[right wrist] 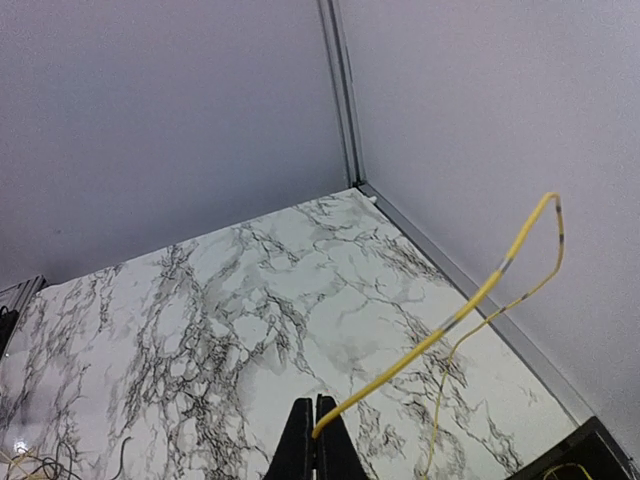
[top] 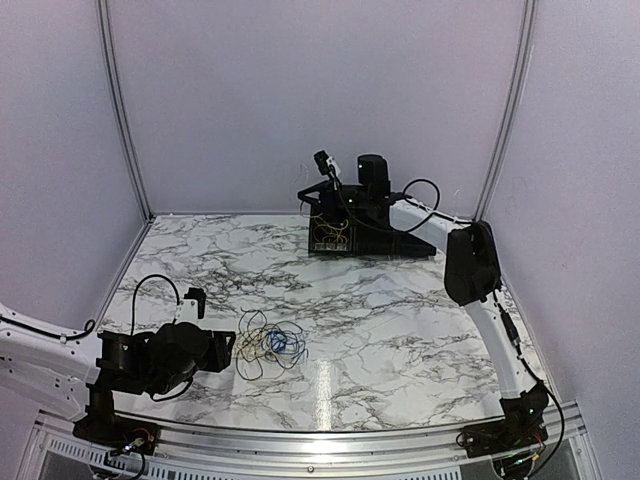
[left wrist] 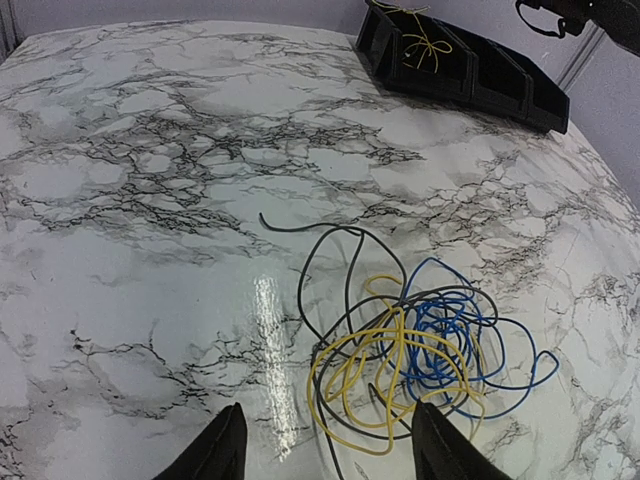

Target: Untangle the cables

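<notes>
The tangle [top: 270, 345] lies on the marble table near the front left. In the left wrist view its yellow cable [left wrist: 390, 372], blue cable [left wrist: 452, 335] and black cable [left wrist: 330, 250] loop through one another. My left gripper [left wrist: 325, 452] is open and empty, low over the table, just short of the tangle, with its right finger [left wrist: 440, 452] by the yellow loops. My right gripper [right wrist: 314, 432] is shut on the end of another yellow cable [right wrist: 450, 325]. It holds it up at the back of the table, and the cable arcs up and hangs down to the black bin [right wrist: 590, 450].
The black divided bin [top: 385, 243] stands at the back centre with yellow wire [left wrist: 425, 45] in one compartment. White walls with metal posts close in the table on three sides. The right arm's elbow [top: 470, 262] hangs over the right side.
</notes>
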Available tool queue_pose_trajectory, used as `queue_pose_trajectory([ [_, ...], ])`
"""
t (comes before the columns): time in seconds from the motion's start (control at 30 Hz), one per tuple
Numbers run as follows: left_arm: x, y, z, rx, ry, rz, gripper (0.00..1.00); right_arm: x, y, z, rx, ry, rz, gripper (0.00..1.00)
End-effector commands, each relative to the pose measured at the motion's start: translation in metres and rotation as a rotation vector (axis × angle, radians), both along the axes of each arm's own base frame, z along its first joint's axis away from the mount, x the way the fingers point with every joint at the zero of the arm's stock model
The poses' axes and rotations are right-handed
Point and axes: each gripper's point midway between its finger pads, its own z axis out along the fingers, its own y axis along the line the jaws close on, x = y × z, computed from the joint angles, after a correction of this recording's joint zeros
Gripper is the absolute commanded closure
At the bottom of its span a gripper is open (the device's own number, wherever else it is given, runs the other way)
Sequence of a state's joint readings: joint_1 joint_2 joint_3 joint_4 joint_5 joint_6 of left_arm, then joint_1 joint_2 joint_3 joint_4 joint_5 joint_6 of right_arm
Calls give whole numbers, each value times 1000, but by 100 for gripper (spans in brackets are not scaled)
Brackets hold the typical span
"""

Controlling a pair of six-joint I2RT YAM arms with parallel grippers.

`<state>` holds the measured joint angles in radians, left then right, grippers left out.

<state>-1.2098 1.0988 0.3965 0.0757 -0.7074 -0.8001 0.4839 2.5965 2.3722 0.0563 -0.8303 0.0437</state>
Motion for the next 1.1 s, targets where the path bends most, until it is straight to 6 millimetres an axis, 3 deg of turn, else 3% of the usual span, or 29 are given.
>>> queue_pose_trajectory([
  [0.0, 2, -6, 7, -3, -2, -1, 41, 30, -30, -18, -7, 7, -82, 100],
  [0.33, 4, -18, 4, 5, 9, -15, 41, 50, -69, -48, -10, 124, -155, 100],
  [0.67, 3, -24, -3, 3, 21, -32, 41, 41, -77, -112, -137, 281, -269, 100],
  [0.9, 2, -22, -3, -7, 20, -33, 41, 46, -79, -128, -284, 276, -419, 100],
  [1.07, 1, -20, -3, -32, 18, -28, 41, 51, -84, -116, -418, 163, -574, 100],
])
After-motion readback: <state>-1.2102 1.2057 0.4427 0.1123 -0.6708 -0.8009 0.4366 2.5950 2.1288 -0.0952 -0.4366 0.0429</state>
